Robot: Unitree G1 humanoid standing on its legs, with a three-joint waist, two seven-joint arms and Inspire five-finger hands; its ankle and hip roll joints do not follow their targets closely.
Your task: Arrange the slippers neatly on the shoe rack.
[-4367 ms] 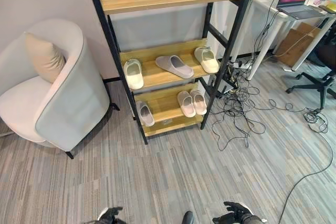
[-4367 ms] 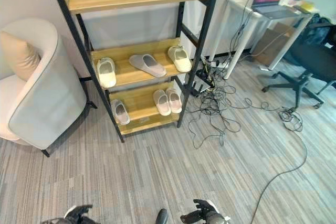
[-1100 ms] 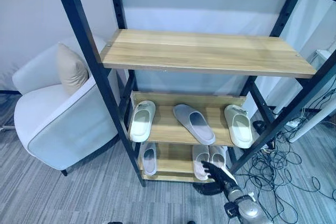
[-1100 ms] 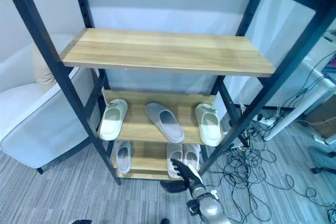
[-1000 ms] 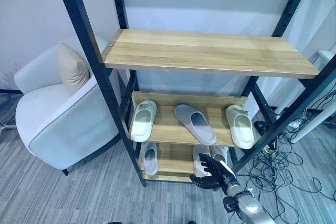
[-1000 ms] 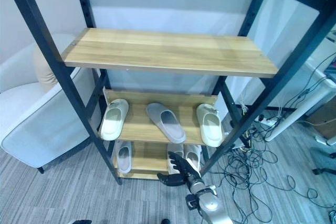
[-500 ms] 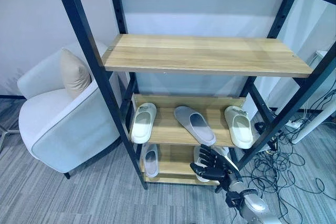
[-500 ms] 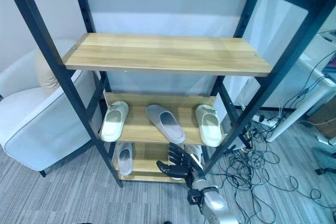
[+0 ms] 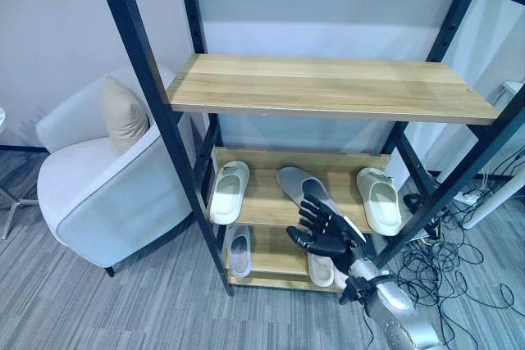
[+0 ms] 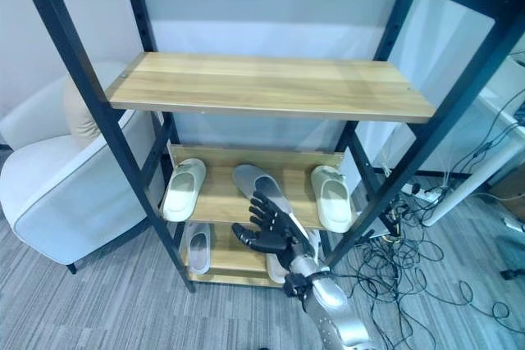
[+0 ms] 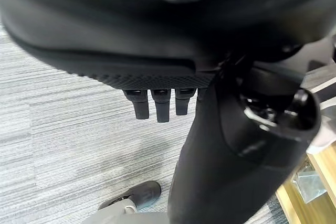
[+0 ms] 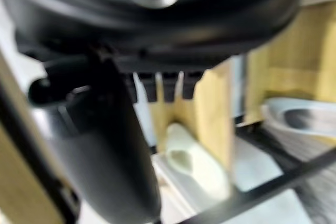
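The black-framed shoe rack (image 9: 160,129) has wooden shelves. On its middle shelf a cream slipper (image 9: 229,192) lies at the left, a grey slipper (image 9: 294,182) lies askew in the middle, and a cream slipper (image 9: 379,201) lies at the right. The bottom shelf holds a pale grey slipper (image 9: 239,250) and a pale pair (image 9: 321,269). My right hand (image 9: 324,229) hovers open with its fingers spread, just in front of the grey slipper's near end and holding nothing. My left hand (image 11: 157,103) hangs over the carpet with straight fingers, empty.
A white armchair (image 9: 98,202) with a beige cushion (image 9: 125,114) stands close to the rack's left. Tangled cables (image 9: 447,256) lie on the floor at the right. A bare wooden shelf (image 9: 328,88) juts out above the slippers. The black uprights (image 9: 459,182) frame the opening.
My right hand has risen from in front of the bottom shelf's pair to the middle shelf's front edge, by the grey slipper. The slippers have not moved.
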